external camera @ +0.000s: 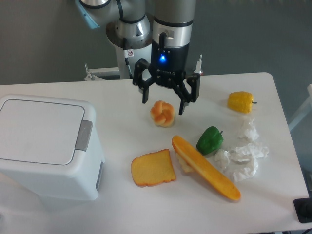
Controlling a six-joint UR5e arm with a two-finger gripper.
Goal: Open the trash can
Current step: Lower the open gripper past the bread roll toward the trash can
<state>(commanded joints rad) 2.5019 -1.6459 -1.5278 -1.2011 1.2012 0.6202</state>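
The trash can [46, 146] is a large white boxy bin at the left of the table. Its flat lid is down, and a grey rectangular latch [84, 135] sits at the lid's right edge. My gripper [164, 107] hangs open and empty over the middle back of the table, well to the right of the bin. Its two black fingers are high above the table.
A toast slice [153, 168], a long orange baguette [205, 168], a green pepper [210, 140], a yellow pepper [241, 101] and crumpled white paper [242, 155] lie on the white table [122, 105] to the right of the bin.
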